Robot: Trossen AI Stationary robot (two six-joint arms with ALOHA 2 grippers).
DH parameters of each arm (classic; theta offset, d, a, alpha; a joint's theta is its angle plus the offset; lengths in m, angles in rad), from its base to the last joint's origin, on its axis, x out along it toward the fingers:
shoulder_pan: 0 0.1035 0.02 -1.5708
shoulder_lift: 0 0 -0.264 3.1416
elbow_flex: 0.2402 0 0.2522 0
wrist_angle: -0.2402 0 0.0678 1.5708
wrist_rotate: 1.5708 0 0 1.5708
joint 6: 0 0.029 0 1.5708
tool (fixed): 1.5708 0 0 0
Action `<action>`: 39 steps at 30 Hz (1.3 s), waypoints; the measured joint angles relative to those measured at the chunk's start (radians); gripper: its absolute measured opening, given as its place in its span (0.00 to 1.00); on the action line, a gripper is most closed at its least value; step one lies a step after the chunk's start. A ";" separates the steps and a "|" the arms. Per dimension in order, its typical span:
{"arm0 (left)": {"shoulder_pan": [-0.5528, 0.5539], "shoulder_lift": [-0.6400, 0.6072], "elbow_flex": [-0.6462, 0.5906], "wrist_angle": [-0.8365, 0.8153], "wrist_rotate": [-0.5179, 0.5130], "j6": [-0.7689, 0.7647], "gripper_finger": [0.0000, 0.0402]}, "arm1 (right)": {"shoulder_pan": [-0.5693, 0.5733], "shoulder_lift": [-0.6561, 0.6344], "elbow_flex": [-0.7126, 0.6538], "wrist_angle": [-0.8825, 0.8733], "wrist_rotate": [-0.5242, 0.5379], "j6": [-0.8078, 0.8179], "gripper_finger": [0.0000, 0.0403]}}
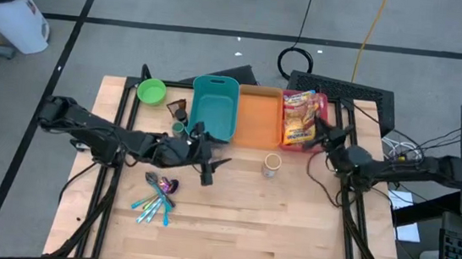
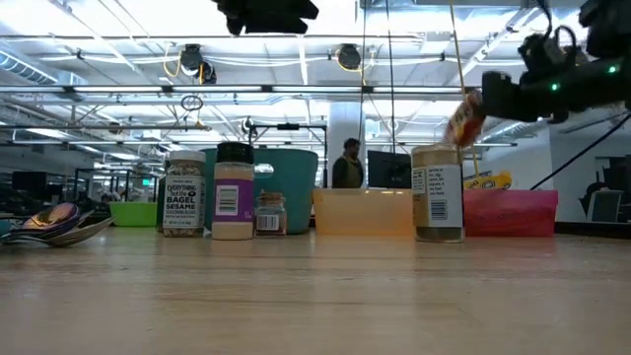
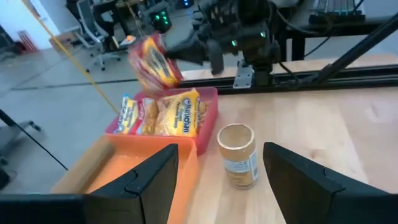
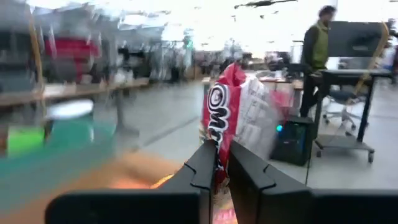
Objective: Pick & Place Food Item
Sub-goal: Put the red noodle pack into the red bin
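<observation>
A crinkly red and yellow noodle packet [image 4: 233, 118] hangs in the air, pinched by its lower edge between the pressed-together fingers of the right gripper [image 4: 221, 163]. In the low view the packet [image 2: 465, 120] is tilted and held well clear of the table, above the red plastic bin [image 2: 513, 213]. In the high view that gripper [image 1: 326, 130] sits over the red bin [image 1: 303, 119] near the table's far edge, toward the far right corner, and the bin holds more yellow noodle packets [image 3: 166, 116].

Touching the red bin on its left is an orange plastic bin [image 1: 258, 117], and next to that a teal plastic bin [image 1: 215, 105]. In front of the red bin, a small clear spice jar with a tan lid [image 1: 272, 163] stands upright on the light wooden table [image 1: 289, 229].

The left gripper [image 1: 207, 163] hovers just in front of the teal bin, its fingers [image 3: 146, 180] spread apart and empty, pointing toward the jar [image 3: 237, 154]. A green bowl [image 1: 151, 92] rests near the far left corner. A bunch of shiny spoons and blue-handled utensils [image 1: 156, 197] lies nearer the front edge, left of centre. In the low view three more upright spice jars [image 2: 233, 202] stand in a row. A person in a green top [image 4: 317, 46] stands in the room beyond.
</observation>
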 joint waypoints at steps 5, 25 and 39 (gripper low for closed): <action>0.008 0.001 0.000 0.004 0.053 -0.012 0.61 | -0.123 0.031 0.006 -0.092 -0.122 0.133 0.08; 0.007 0.001 0.000 -0.004 0.080 -0.020 0.61 | -0.175 0.145 0.287 -0.658 -0.257 0.263 0.39; 0.009 0.001 0.000 -0.009 0.097 -0.028 0.61 | -0.180 0.144 0.588 -1.468 -0.305 0.619 0.55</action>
